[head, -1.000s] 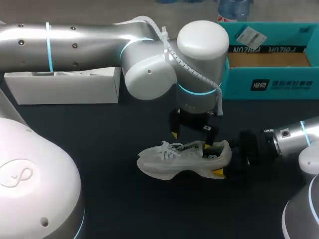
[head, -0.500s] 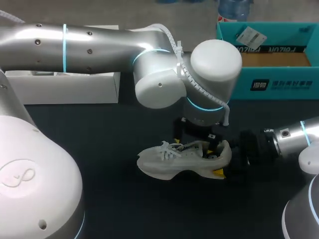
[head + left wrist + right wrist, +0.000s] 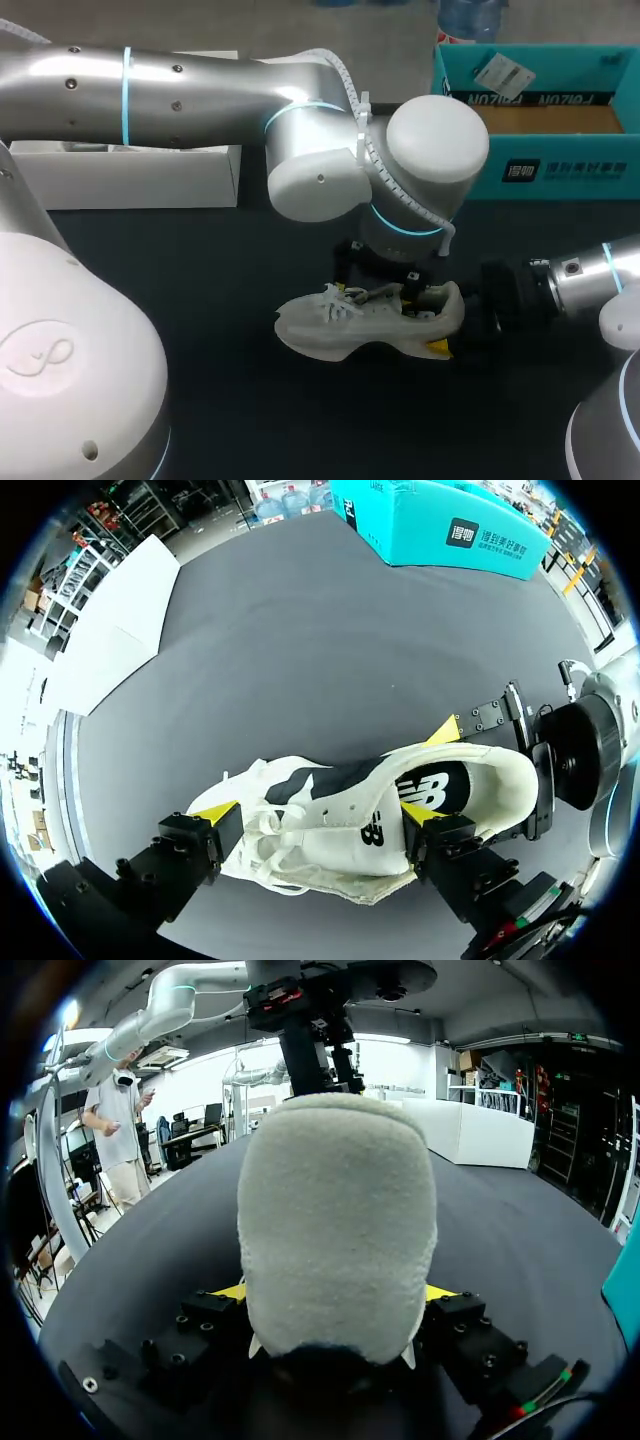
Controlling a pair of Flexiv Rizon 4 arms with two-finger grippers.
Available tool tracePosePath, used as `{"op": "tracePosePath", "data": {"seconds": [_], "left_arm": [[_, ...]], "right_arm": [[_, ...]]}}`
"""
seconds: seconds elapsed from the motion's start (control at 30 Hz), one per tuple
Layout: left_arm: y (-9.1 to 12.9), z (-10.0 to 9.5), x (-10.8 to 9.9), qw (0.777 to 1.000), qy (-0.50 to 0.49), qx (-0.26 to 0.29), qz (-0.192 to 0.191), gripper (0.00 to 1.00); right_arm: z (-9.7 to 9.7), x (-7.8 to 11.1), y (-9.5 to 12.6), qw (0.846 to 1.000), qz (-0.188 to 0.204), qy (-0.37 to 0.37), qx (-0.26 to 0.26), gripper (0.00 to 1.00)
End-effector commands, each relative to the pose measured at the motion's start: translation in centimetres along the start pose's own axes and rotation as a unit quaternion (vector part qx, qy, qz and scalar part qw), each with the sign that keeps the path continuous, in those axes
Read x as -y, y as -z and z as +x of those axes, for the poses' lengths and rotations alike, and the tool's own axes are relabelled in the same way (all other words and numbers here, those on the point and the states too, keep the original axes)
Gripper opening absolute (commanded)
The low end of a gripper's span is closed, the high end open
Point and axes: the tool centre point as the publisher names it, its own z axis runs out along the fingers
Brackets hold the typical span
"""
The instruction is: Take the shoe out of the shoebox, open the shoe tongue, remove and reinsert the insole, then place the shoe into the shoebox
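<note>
Squarely in the middle of the dark bench (image 3: 230, 400) stands the white shoe (image 3: 365, 318), sole down, toe toward my left side and heel toward my right; the right gripper (image 3: 442, 322) comes in low from the right and is clamped on the heel, and in its wrist view the padded heel (image 3: 335, 1220) fills the space between the two yellow tips, both of which press against it; the left gripper (image 3: 378, 292) hangs straight down over the laces and tongue with its fingers spread wide, one over the laces, the other at the shoe's opening; in the left wrist view only the laces and tongue lie between the tips of that gripper (image 3: 315, 815), which is without a firm hold that I can see; the teal shoebox (image 3: 560, 170) sits open at the far right of the bench, well apart from the shoe; a white box (image 3: 130, 175) lies at the far left
</note>
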Motion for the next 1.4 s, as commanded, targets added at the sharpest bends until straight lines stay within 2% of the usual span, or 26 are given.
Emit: {"op": "tracePosePath", "data": {"seconds": [0.03,0.17,0.3,0.33,0.37,0.4,0.57,0.8,1.2,1.4], "left_arm": [[1.2,-1.7,-0.3,1.0,0.004,-0.015,-0.002,0.42],[1.9,-2.1,-0.4,0.999,0.003,-0.03,-0.01,0.26],[2.4,-2.2,-0.6,0.998,-0.001,-0.058,-0.028,0.24],[2.6,-2.2,-0.7,0.997,-0.004,-0.065,-0.033,0.17],[2.7,-2.2,-0.8,0.997,-0.007,-0.074,-0.038,0.05],[2.7,-2.1,-0.9,0.996,-0.009,-0.082,-0.043,0.0],[2.8,-2.1,-1.4,0.99,-0.021,-0.117,-0.072,0.0],[3.9,-3.9,-2.2,0.984,-0.014,-0.156,-0.086,0.0],[4.0,-7.1,-3.2,0.983,0.039,-0.163,-0.076,0.0],[2.0,-8.8,-2.9,0.983,0.071,-0.144,-0.088,0.0]], "right_arm": [[0.0,0.0,-0.1,1.0,0.002,-0.001,0.001,0.0],[0.0,0.0,-0.1,1.0,0.002,-0.001,0.001,0.0],[0.0,0.0,-0.1,1.0,0.002,-0.001,0.001,0.0],[0.0,0.0,-0.1,1.0,0.002,-0.001,0.001,0.0],[0.0,0.0,-0.1,1.0,0.002,-0.001,0.001,0.0],[0.0,0.0,-0.1,1.0,0.002,-0.001,0.001,0.0],[0.0,0.0,-0.1,1.0,0.002,-0.001,0.001,0.0],[0.0,0.0,-0.1,1.0,0.002,-0.001,0.001,0.0],[0.0,0.0,-0.1,1.0,0.002,-0.001,0.001,0.0],[0.0,0.0,-0.1,1.0,0.002,-0.001,0.001,0.0]]}}
